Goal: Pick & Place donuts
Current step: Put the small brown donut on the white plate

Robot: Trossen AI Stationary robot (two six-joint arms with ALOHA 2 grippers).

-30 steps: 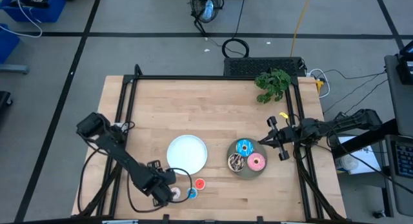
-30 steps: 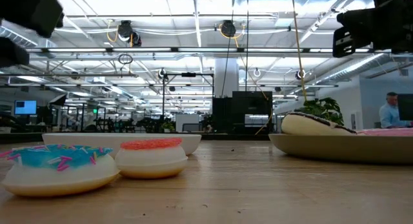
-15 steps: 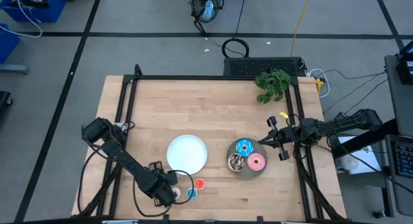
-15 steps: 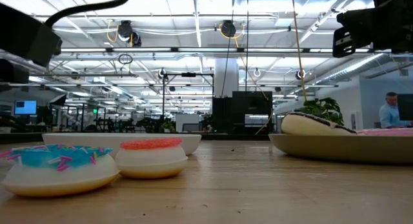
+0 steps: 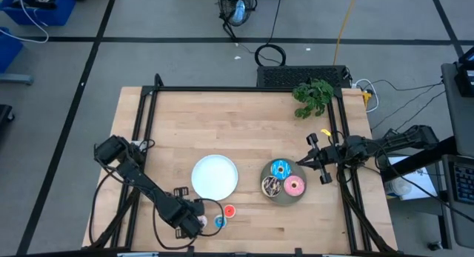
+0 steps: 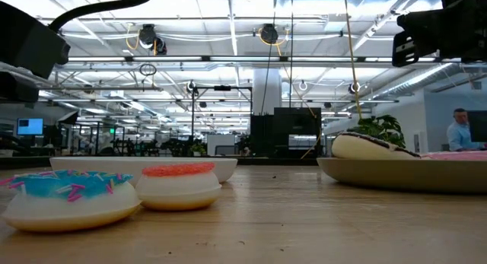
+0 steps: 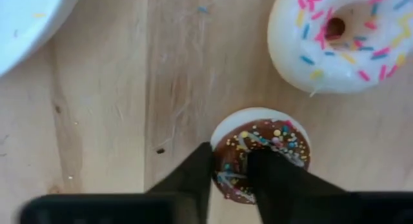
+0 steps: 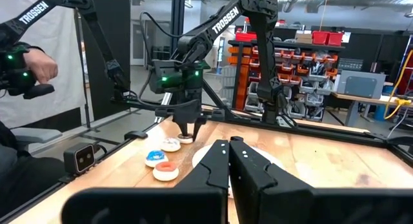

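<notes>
Near the table's front edge, left of centre, my left gripper [image 5: 194,221] points down, closing on a tiny brown sprinkled donut [image 7: 261,146]. A tiny white donut [image 7: 342,43] lies beside it, with tiny blue [image 5: 220,221] and red [image 5: 229,210] donuts to its right, each flat on the wood. The white plate [image 5: 215,175] stands just beyond. The grey plate [image 5: 268,173] holds larger blue [image 5: 280,168], pink [image 5: 295,186] and dark [image 5: 271,186] donuts. My right gripper [image 5: 302,161] waits shut above the table's right side. My left gripper comes from above, pointing down, onto the brown donut. One finger [image 7: 193,175] stands against the outer rim [image 7: 216,143]; the other finger [image 7: 271,175] covers the ring's middle, apparently in its hole. The donut lies flat on the table.
A green plant [image 5: 312,98] sits at the table's far right corner. Black frame rails run along the left and right edges. In the right wrist view a person's hand [image 8: 35,69] shows beyond the table's left side. Bare wood lies across the far half.
My left gripper has sunk toward the table and shifted slightly toward the near edge, over the tiny donuts. The donuts and plates lie where they were.
</notes>
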